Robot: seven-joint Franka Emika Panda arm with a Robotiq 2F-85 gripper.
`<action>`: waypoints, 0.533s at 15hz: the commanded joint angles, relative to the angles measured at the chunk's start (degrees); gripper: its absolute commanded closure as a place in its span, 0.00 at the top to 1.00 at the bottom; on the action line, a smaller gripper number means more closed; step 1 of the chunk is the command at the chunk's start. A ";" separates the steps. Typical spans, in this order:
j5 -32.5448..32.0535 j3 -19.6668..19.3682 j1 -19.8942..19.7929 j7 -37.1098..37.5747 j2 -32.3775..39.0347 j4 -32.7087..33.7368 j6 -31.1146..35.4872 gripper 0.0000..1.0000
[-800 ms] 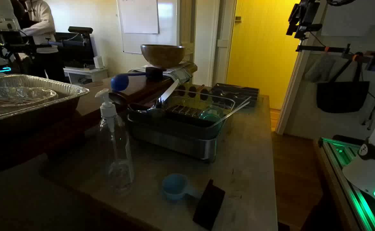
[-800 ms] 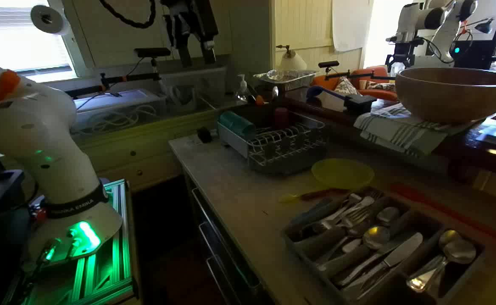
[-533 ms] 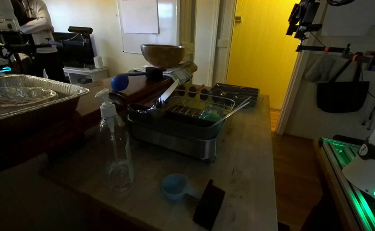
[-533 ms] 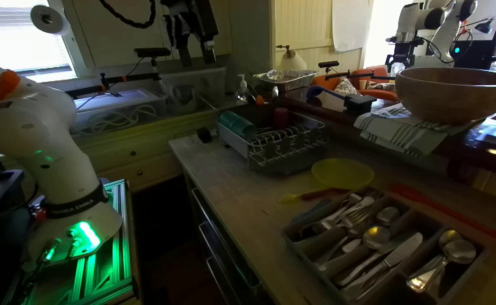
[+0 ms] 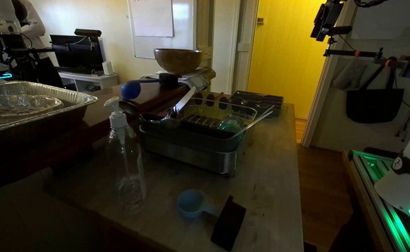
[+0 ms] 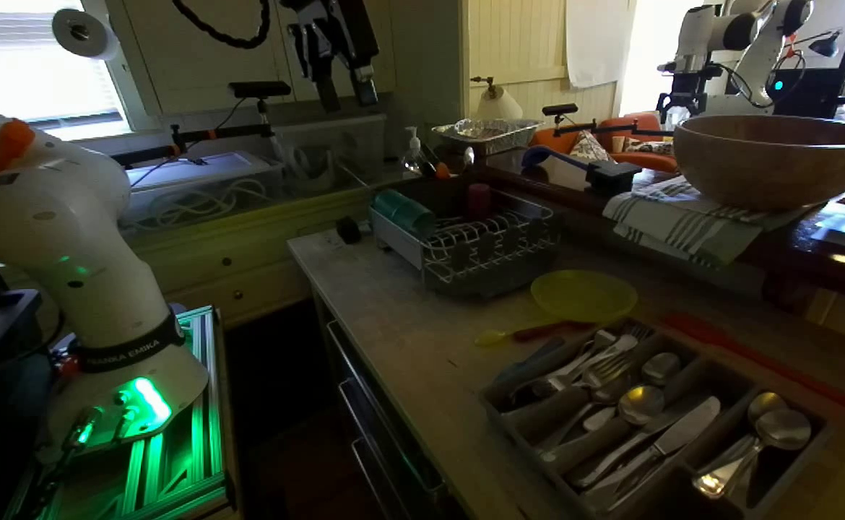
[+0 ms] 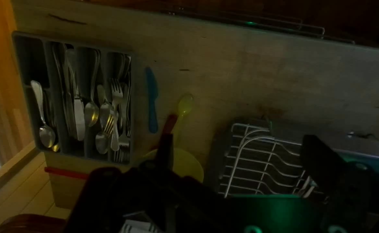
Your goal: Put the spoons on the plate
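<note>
A yellow plate (image 6: 584, 296) lies on the counter beside the dish rack; the wrist view shows part of it (image 7: 189, 165) behind a dark finger. A yellow spoon (image 6: 491, 338) lies near it, crossing a red handle; it also shows in the wrist view (image 7: 185, 103). Metal spoons (image 6: 783, 427) lie in the grey cutlery tray (image 6: 520, 448), also visible in the wrist view (image 7: 47, 136). My gripper (image 6: 348, 94) is high above the counter, beyond the rack in that exterior view. Its fingers (image 7: 238, 139) are wide apart with nothing between them.
A wire dish rack (image 6: 491, 249) holds a green cup (image 6: 402, 211) and a red cup (image 6: 478, 202). A long red utensil (image 6: 769, 361) and a blue knife (image 7: 152, 100) lie beside the tray. A pump bottle (image 5: 126, 168) and blue scoop (image 5: 191, 204) stand at the counter's other end.
The gripper has shifted and tilted slightly, to the right in one of the exterior views and to the left in its counterpart. A person in the background has moved left. The objects are unchanged.
</note>
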 commanded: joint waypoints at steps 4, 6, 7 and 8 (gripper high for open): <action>5.59 -4.39 -0.30 4.02 9.14 -5.35 12.85 1.00; 7.12 -5.27 -0.72 3.46 13.14 -6.83 16.58 1.00; 8.16 -5.70 -0.89 3.26 15.46 -7.00 17.64 1.00; 8.85 -6.06 -1.23 3.07 17.46 -7.41 19.41 1.00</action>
